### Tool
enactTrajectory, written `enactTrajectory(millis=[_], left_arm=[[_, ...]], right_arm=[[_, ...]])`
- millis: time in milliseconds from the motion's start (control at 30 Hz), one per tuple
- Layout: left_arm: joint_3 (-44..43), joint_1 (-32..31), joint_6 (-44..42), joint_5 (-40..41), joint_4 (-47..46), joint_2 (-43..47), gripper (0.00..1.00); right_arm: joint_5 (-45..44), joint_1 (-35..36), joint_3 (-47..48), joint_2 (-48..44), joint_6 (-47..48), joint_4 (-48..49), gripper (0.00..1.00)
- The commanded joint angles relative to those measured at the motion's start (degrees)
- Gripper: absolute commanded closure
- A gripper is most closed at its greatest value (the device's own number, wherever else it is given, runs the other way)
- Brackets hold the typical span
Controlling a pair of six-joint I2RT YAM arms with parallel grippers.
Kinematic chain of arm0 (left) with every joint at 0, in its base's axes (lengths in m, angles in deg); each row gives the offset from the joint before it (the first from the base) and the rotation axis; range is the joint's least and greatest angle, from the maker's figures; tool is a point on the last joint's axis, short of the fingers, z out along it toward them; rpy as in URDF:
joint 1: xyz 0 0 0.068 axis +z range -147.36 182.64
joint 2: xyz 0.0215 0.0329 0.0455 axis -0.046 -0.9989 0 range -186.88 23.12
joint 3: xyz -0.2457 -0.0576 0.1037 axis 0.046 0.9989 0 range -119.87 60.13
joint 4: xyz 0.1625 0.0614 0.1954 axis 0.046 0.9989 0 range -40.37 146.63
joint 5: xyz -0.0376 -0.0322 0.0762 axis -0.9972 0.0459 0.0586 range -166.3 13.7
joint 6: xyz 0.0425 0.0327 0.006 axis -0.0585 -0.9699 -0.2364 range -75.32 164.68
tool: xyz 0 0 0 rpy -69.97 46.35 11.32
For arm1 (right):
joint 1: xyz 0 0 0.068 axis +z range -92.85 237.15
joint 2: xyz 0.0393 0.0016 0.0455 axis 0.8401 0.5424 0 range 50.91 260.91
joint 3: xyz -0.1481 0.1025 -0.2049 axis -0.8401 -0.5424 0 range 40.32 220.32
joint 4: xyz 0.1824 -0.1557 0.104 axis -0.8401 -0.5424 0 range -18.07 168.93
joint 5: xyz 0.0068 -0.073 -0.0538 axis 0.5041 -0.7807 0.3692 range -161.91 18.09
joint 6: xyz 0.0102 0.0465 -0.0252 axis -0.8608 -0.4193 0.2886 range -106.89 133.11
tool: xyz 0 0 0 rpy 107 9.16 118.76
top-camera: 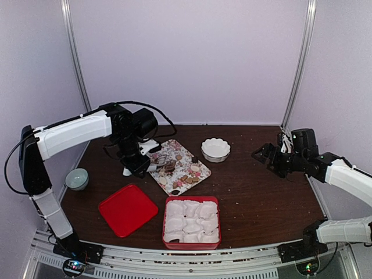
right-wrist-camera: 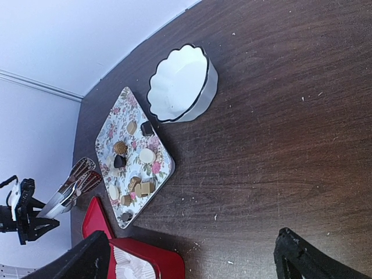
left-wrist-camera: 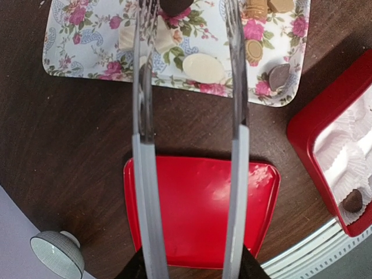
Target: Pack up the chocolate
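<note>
Chocolate pieces (top-camera: pixel 181 174), dark, tan and pale, lie scattered on a flower-print tray (top-camera: pixel 197 171). My left gripper (top-camera: pixel 138 164) is shut on metal tongs (left-wrist-camera: pixel 142 174), whose two arms stand apart. Their tips reach over the tray's near part (left-wrist-camera: pixel 87 55), with a dark piece (left-wrist-camera: pixel 174 4) lying between them, ungripped. A pale oval piece (left-wrist-camera: pixel 203 67) lies just below. The red box (top-camera: pixel 192 200) holds white paper cups and one dark chocolate (left-wrist-camera: pixel 352 200). My right gripper (top-camera: pixel 264 156) hovers open at the right, away from the tray (right-wrist-camera: pixel 119 113).
A red lid (top-camera: pixel 128 209) lies flat left of the box, under the tongs (right-wrist-camera: pixel 74 181). A white scalloped bowl (top-camera: pixel 215 149) stands beyond the tray. A small grey bowl (top-camera: pixel 77 178) sits at the table's left edge. Crumbs dot the dark wood.
</note>
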Motion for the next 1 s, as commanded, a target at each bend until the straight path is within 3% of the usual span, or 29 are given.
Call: enactTrajectory(millis=[0,400,967], left_arm=[[-3.5,0.04,-2.04,0.08,-2.73,-2.71,0.6],[-5.12,0.72,-1.72,2.75,-2.09,-7.87,0.61],[-5.16,2.09,-3.01,-1.12,-2.71,-11.16,0.66]], right_arm=[[-0.95,-0.62,1.56,0.61,-0.39,1.32,0.0],[-1.33,-1.16,1.42,-0.76,0.14,-0.24,0.0],[-2.04,-1.65,0.41,-1.96,-0.34,-0.62,0.0]])
